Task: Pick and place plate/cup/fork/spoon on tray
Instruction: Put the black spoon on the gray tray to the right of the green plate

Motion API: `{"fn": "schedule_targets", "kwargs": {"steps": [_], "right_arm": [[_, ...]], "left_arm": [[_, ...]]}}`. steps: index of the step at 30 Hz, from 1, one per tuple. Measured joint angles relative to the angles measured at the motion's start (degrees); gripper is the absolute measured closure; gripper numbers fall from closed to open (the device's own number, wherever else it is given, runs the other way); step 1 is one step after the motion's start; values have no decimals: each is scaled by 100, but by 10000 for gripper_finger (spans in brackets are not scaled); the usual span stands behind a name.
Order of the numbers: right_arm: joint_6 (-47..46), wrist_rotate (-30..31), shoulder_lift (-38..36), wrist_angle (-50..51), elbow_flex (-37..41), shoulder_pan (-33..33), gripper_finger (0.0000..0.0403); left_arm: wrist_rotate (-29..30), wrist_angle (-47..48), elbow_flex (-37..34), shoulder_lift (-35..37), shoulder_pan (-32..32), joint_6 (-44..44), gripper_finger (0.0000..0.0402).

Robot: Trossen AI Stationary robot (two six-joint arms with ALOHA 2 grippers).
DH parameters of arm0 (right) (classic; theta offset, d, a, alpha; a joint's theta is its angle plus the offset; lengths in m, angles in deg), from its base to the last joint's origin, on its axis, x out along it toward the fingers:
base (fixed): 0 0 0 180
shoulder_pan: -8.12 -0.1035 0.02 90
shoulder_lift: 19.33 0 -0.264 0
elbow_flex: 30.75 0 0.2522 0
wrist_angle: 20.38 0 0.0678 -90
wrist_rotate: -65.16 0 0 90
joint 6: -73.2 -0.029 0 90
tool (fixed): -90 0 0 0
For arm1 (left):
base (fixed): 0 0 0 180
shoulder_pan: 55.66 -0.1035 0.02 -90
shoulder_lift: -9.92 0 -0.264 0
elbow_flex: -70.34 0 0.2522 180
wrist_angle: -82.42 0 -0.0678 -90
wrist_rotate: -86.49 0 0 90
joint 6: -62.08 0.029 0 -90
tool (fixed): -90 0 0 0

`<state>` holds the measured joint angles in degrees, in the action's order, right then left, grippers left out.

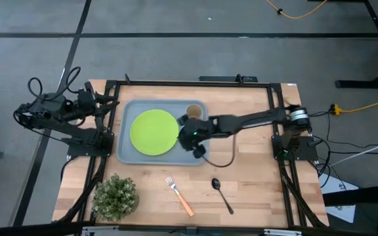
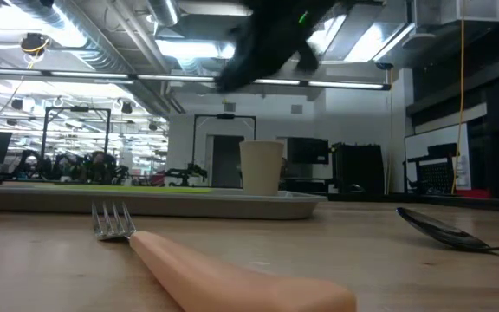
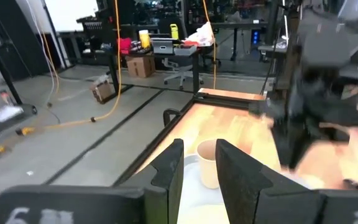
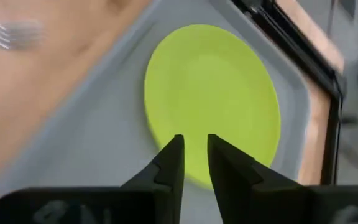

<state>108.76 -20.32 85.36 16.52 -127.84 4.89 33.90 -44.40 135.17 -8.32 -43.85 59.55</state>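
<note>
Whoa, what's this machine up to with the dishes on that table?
It is loading tableware onto a grey-blue tray. The lime-green plate and the beige cup are already on it. The right gripper hangs over the tray by the plate's edge, fingers slightly apart and holding nothing. The orange-handled fork and the dark spoon lie on the wooden table, not yet picked up. The left arm waits off the table's left edge.

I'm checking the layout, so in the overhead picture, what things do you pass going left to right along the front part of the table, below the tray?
Potted plant → fork → spoon.
</note>
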Motion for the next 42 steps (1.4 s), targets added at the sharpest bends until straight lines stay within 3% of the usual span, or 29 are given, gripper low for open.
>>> {"fn": "schedule_targets", "kwargs": {"steps": [3,9,17,27,34,42], "right_arm": [[-987,-32,-851,1034,-2,-10,328],[-3130,-760,-2484,2827,155,-279,328],[-5343,-1218,-3964,3493,1115,-1158,327],[-6445,-1235,-4732,2332,3162,-2075,327],[-7146,-1945,-4673,1494,4323,-2138,327],[-7979,-2113,-4671,-71,5095,-2129,327]], "left_arm": [[0,0,0,0,0,-280,315],[-2,7,0,0,0,-354,315],[-2,141,0,0,-2,-725,315],[-2,260,0,0,-2,-805,315],[-2,260,0,0,-2,-806,315],[-2,260,0,0,0,-766,315]]}}
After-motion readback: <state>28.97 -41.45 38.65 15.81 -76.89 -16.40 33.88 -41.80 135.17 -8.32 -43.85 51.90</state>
